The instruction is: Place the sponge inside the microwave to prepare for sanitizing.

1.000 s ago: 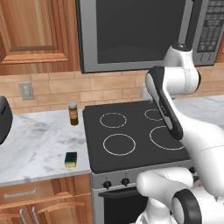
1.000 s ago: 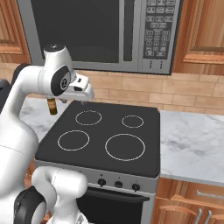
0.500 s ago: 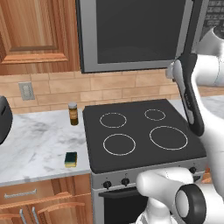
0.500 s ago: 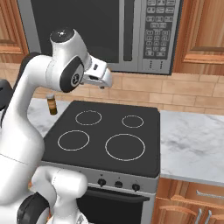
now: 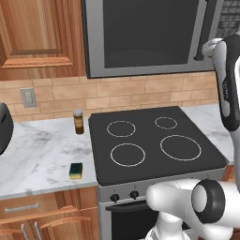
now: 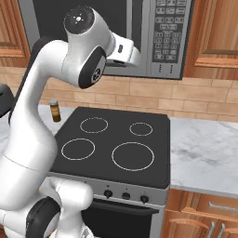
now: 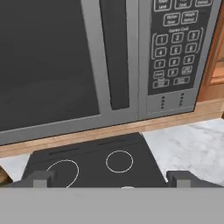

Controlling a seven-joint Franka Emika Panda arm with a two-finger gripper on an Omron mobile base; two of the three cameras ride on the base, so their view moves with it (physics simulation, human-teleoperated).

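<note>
Your sponge (image 5: 76, 170) lies on the marble counter (image 5: 42, 154), just left of the black stovetop (image 5: 150, 143) and near the counter's front edge, green side up, with nothing touching it. Behind it, close to the brick wall, a brown jar (image 5: 78, 122) stands upright. The microwave (image 5: 145, 35) hangs above the stovetop with its dark glass door closed, and its keypad (image 7: 177, 43) sits to the right of the door handle (image 7: 114, 52). Your arm is raised high, with the wrist up beside the microwave's right end. Your gripper (image 7: 112, 180) faces the microwave front, looking at the door handle and the keypad, with the stovetop rings below. Its two fingertips (image 7: 40, 178) stand wide apart at the bottom of the hand view with nothing between them, so the pincer is released and empty, well apart from the sponge.
</note>
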